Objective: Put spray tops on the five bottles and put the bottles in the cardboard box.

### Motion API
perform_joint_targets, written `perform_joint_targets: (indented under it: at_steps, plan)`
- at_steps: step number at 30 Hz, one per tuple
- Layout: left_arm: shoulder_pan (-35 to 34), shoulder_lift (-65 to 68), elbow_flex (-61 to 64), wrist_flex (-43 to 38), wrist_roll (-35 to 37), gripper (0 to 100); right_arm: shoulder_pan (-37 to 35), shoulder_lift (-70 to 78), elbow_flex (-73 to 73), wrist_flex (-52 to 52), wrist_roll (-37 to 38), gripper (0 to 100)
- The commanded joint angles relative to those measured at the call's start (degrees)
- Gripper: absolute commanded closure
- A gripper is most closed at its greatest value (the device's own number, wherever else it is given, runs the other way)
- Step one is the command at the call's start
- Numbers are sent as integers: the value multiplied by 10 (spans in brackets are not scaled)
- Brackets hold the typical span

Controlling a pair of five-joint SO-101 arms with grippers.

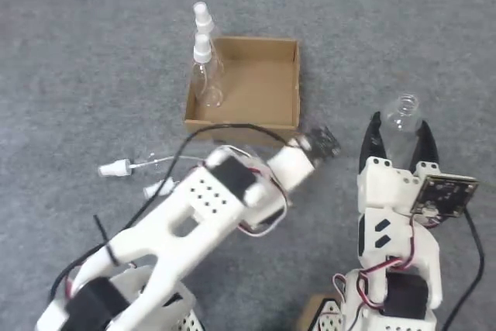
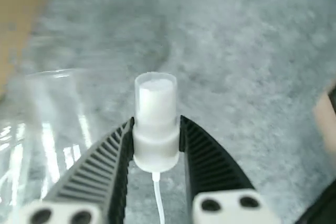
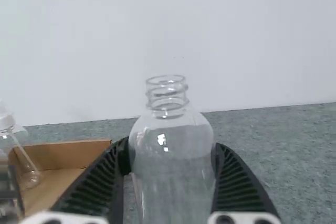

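On the grey counter [image 1: 70, 75], two capped bottles [image 1: 209, 79] stand upright at the cardboard box's [image 1: 260, 91] left side. Right of the box, the right claw [image 1: 401, 141] is clamped around an upright uncapped bottle [image 1: 404, 114]. The left claw [image 2: 156, 140] is closed on a spray top [image 2: 155, 114]. Two loose spray tops [image 1: 116, 168] lie near the box.

arms [image 1: 194, 215]: white plastic shells | fingers [image 2: 100, 163]: black, ribbed | cables [image 1: 377, 267]: black, red

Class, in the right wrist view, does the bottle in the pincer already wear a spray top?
No: the bottle in the right pincer shows a bare, open threaded neck.
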Motion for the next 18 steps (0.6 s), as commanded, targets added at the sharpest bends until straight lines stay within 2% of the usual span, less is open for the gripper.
perform_joint_targets:
  at_steps: [1,7,18]
  plan:
    - [-33,-67,-2,-13,11,987,-27,-11,-6,-13,-6,925]
    - [-63,-125,36,-60,50,987,-71,-11,-6,-11,-4,924]
    - [-138,-254,74,-88,93,987,-131,-10,19,-44,-2,924]
